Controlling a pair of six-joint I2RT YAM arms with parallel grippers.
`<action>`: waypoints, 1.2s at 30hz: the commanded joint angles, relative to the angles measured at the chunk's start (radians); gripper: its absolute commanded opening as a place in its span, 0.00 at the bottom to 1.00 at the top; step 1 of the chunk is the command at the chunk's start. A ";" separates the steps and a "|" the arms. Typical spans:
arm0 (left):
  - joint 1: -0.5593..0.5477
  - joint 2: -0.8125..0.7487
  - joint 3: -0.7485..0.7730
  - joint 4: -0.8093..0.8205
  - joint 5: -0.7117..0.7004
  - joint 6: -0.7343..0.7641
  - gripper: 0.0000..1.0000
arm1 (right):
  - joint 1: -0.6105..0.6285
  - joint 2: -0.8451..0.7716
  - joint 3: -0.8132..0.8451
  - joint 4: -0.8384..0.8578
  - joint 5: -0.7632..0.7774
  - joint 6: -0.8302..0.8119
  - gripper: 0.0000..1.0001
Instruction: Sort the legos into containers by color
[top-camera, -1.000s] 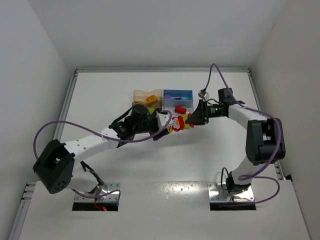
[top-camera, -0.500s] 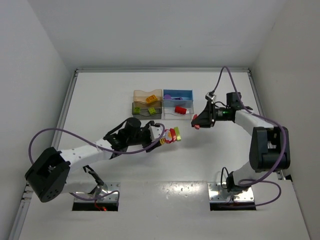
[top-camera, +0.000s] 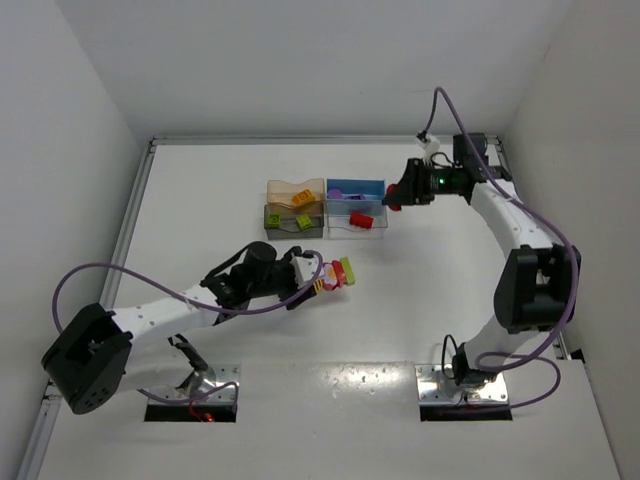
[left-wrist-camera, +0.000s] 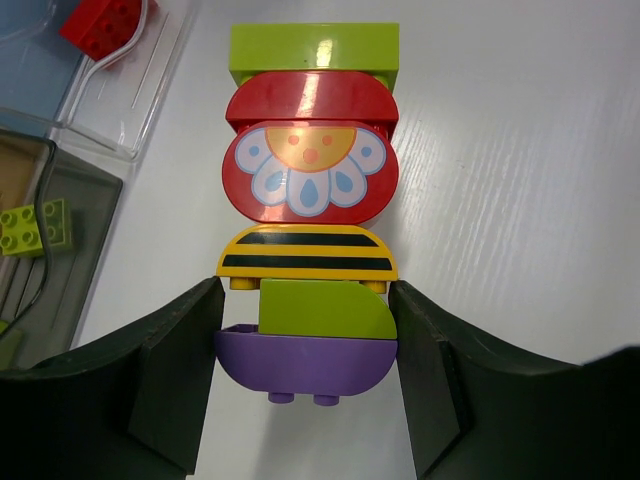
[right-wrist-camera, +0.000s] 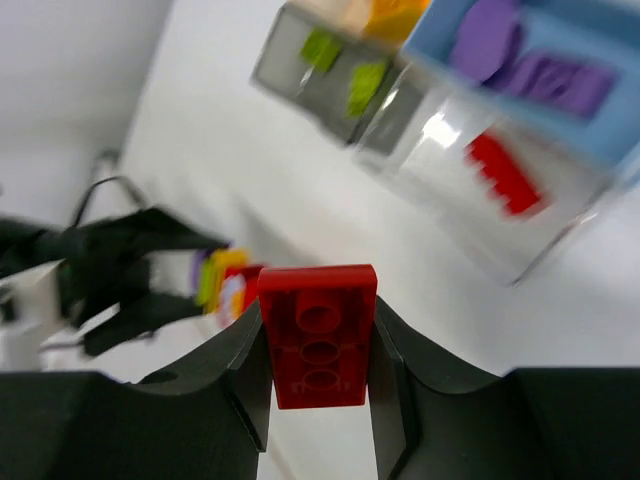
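My left gripper (top-camera: 316, 281) is shut on a stack of legos (top-camera: 337, 271). In the left wrist view its fingers (left-wrist-camera: 175, 375) clamp the purple piece (left-wrist-camera: 305, 362) and the green one at the stack's near end. A yellow striped piece, a red flower piece (left-wrist-camera: 310, 160) and a green brick follow. My right gripper (top-camera: 396, 200) is shut on a red brick (right-wrist-camera: 318, 335), held in the air just right of the clear bin (top-camera: 372, 228) and blue bin (top-camera: 380, 188). The tan bin (top-camera: 282, 190) and dark grey bin (top-camera: 283, 229) stand left of those.
The four bins form a two-by-two block at the table's middle back. The clear bin (right-wrist-camera: 560, 245) holds a red brick (right-wrist-camera: 505, 175), the blue one purple pieces (right-wrist-camera: 530, 60), the grey one green pieces (left-wrist-camera: 35, 225), the tan one an orange brick. Purple cables loop off both arms.
My right gripper has pulled the red brick off the stack and carried it back and right, beside the bins. My left gripper has drawn the stack nearer and left.
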 joint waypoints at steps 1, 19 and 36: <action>0.007 -0.046 -0.010 0.047 -0.011 -0.042 0.12 | 0.056 0.070 0.148 0.021 0.255 -0.064 0.00; 0.017 -0.040 0.030 0.056 -0.063 -0.042 0.12 | 0.182 0.360 0.368 -0.102 0.503 -0.326 0.35; 0.026 -0.011 0.088 0.075 -0.054 -0.042 0.12 | 0.178 0.243 0.233 -0.237 -0.164 -0.283 0.79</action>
